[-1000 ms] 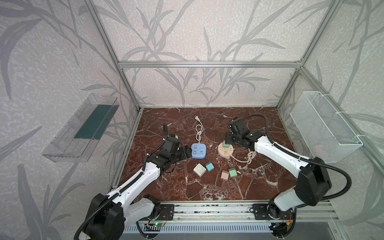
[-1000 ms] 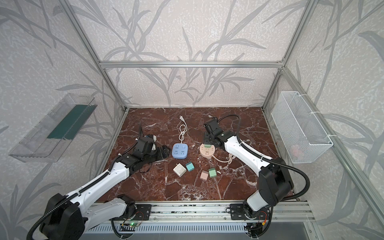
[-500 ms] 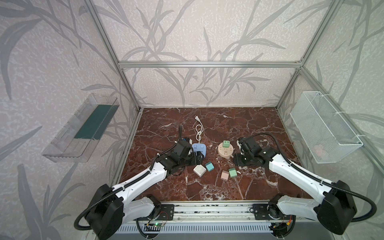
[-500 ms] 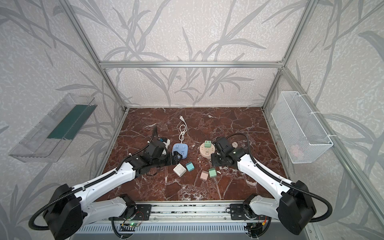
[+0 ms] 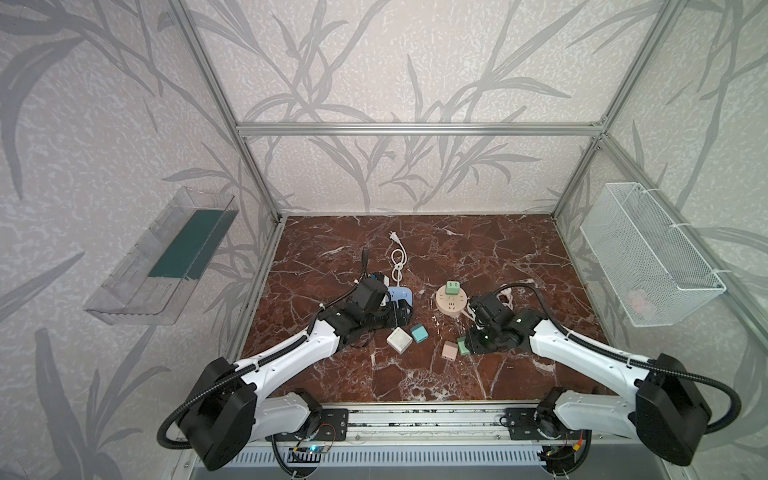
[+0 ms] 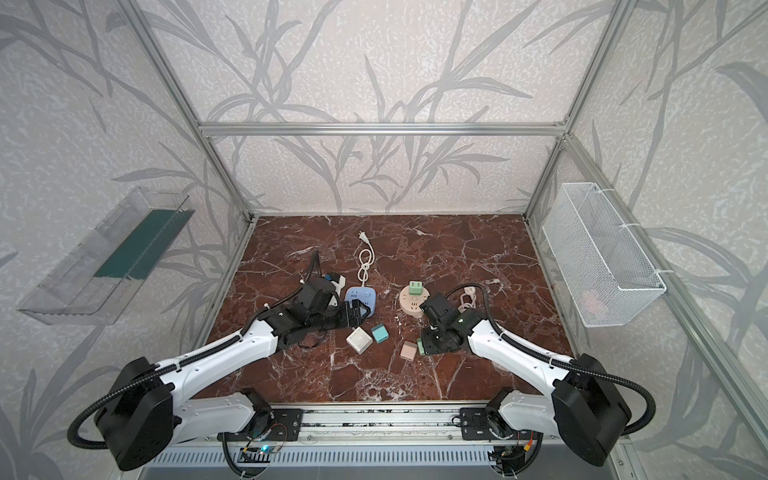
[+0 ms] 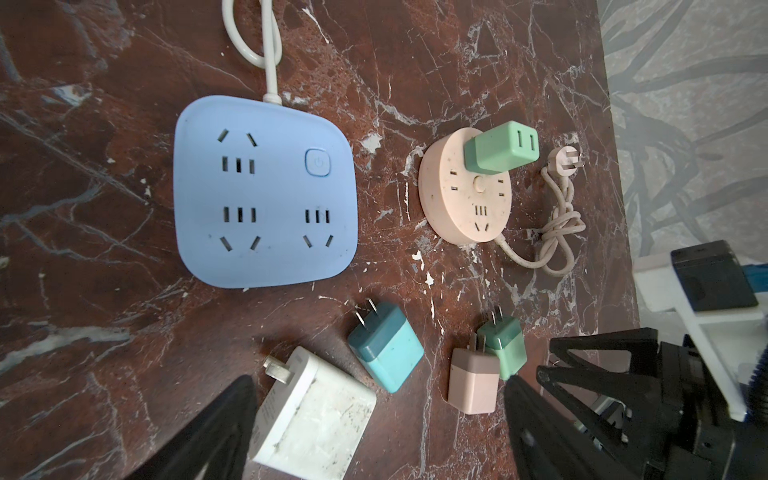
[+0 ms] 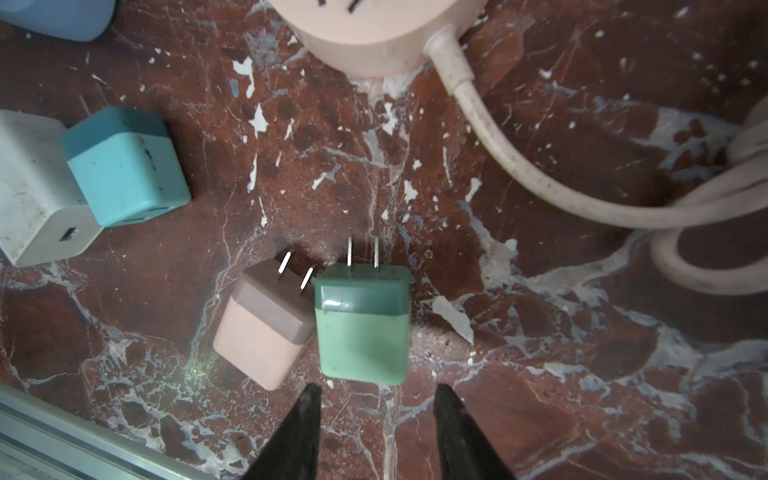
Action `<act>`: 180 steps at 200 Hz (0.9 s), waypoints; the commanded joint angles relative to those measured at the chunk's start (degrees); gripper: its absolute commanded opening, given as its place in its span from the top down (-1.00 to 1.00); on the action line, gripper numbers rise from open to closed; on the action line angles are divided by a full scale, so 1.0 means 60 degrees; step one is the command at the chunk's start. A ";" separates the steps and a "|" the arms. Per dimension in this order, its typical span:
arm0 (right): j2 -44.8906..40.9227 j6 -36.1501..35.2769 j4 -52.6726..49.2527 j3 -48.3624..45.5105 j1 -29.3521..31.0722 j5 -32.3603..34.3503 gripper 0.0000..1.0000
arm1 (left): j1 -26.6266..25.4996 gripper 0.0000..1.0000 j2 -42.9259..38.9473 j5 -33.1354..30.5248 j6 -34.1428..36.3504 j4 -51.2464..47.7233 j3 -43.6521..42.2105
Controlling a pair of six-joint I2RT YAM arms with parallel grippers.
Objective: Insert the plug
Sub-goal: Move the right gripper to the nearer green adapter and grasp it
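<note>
**Little green plug is waiting to be picked up**

I am watching the right jaws hanging just behind the green plug (image 8: 361, 328). They are standing open, a bit wider than the plug, and they are holding nothing. The plug is lying flat on the desk (image 5: 478, 249), nearer the front edge than the back edge and about midway between the side edges. Its two thin metal pins are pointing toward the round pink socket block (image 5: 451, 306), which is sitting near it. A second green plug (image 5: 452, 286) is already standing in that block.

The plug on the desk is looking small, hard and light to me. Its sides are smooth, so I am guessing it could slip or twist in a loose hold. The best spot to grab is the two flat sides of the body, away from the pins. The tricky bit is the pink plug (image 8: 262, 332). It is touching one of those sides near the pins, so a jaw could bump it.

The left jaws are standing wide open and empty, hanging close to the white plug (image 7: 311, 411) and the blue socket block (image 7: 266, 199).
</note>
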 commanded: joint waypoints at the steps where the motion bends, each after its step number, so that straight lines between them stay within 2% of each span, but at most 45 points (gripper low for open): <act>1: 0.0392 -0.0013 0.0239 0.0147 0.0266 0.0202 0.03 | -0.0013 -0.82 -0.0002 -0.0008 -0.0119 0.0217 0.0249; 59: 0.0925 -0.0154 0.0072 0.0201 0.0371 0.0611 0.02 | -0.0017 -0.82 0.0110 0.0027 -0.0182 0.0340 0.0226; 180: 0.1885 -0.0380 0.0804 0.0410 0.0379 0.0505 0.01 | -0.0019 -0.82 0.0071 0.0032 -0.0211 0.0359 0.0127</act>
